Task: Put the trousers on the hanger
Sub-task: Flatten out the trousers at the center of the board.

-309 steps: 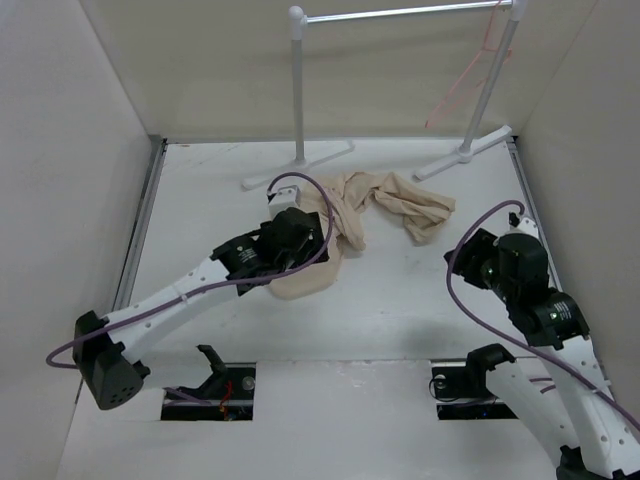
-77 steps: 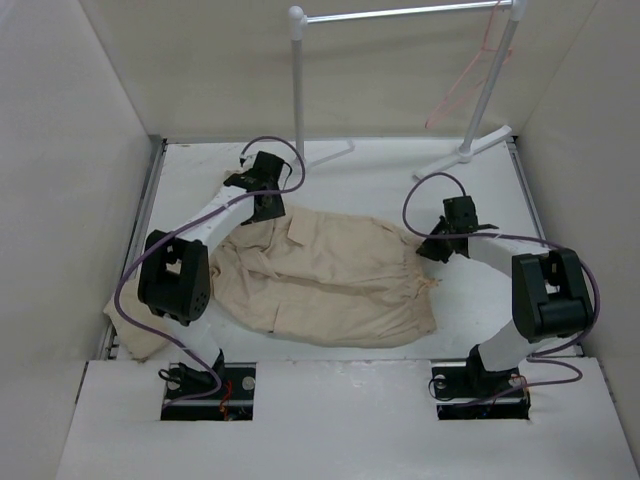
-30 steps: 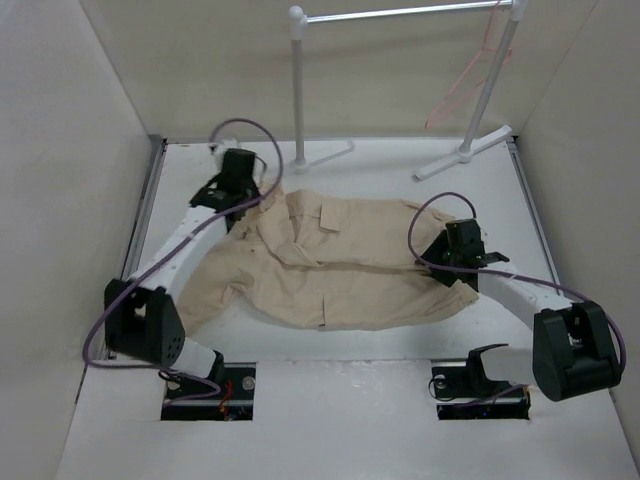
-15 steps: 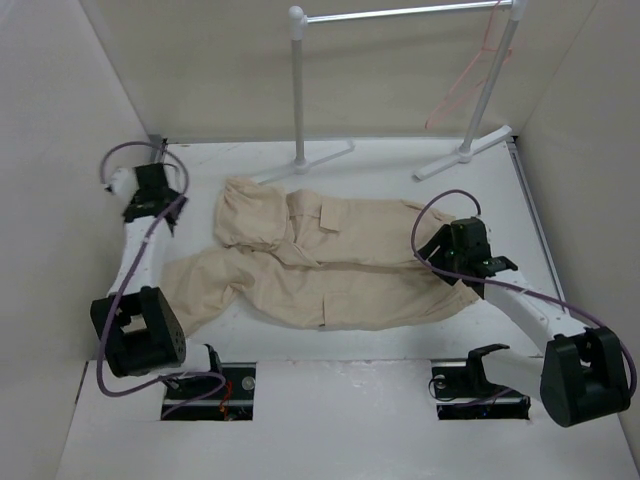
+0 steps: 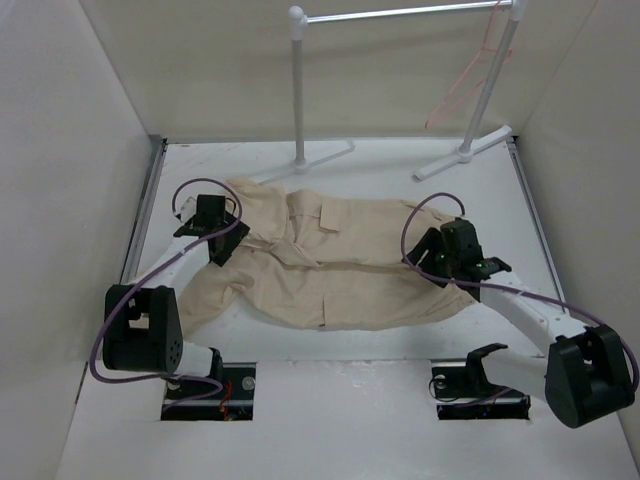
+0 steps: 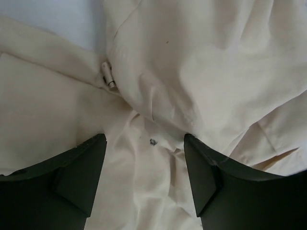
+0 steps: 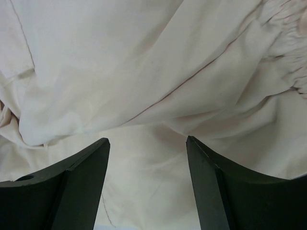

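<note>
Table [image 5: 370, 170] bears one trousers [image 5: 340, 265], one hanger [image 5: 455, 92] behind; left claw [image 6: 144, 143], right claw [image 7: 147, 143] spread empty.

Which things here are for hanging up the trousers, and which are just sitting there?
For the job:
- the trousers, laid out but bunched at the left end
- the hanger, pink wire
- the white rack, holding up the hanger
- the left gripper and the right gripper, both open over the cloth

Just there:
- the table
</note>
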{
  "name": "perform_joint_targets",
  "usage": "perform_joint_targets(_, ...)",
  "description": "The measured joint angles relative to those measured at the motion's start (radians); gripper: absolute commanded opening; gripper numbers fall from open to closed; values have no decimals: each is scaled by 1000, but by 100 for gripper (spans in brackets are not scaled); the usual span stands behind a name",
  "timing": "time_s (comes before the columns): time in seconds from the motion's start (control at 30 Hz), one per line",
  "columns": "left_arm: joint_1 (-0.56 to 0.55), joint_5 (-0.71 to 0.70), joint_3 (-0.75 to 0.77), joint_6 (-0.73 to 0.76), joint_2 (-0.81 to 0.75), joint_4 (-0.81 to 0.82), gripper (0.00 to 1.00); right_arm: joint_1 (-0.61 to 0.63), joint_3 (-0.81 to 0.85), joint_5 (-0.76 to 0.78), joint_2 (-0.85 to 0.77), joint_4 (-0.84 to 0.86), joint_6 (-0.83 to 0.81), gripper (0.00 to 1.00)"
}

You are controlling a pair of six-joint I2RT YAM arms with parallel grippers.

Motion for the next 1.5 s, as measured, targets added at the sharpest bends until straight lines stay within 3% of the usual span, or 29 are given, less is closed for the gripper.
perform_joint_targets(0.23, 10, 12, 0, -43, 70, 126, 63, 59, -5, -5, -13, 7, 1, 69)
perform_joint_targets(0.37, 13, 24, 0, -66, 131, 185, 23, 81, -23, -8, -14, 11, 8, 68)
perform_joint_targets(0.43, 19, 31, 0, -75, 151, 199, 12, 88, -29, -9, -14, 11, 10, 68)
perform_joint_targets(0.5, 27, 38, 6, -79, 151, 203, 9, 93, -34, -10, -14, 11, 11, 68)
perform_joint_targets(0.7, 95, 76, 108, -80, 87, 177, 6, 92, -59, -7, -23, 7, 16, 69)
perform_joint_targets(0.9, 299, 98, 360, -82, 84, 108, 6, 71, -69, 1, -32, -4, 19, 70)
perform_joint_targets(1.03, 366, 120, 445, -95, 121, 92, 6, 64, -69, 1, -53, -5, 19, 70)
perform_joint_targets(1.13, 365, 180, 481, -102, 137, 46, 5, 50, -69, 1, -69, -5, 19, 70)
perform_joint_targets(1.27, 336, 294, 653, -107, 201, -7, 5, 31, -68, 2, -72, -4, 16, 70)
perform_joint_targets(1.5, 159, 452, 953, -98, 241, 1, 5, -88, -36, -2, -45, -9, 14, 72)
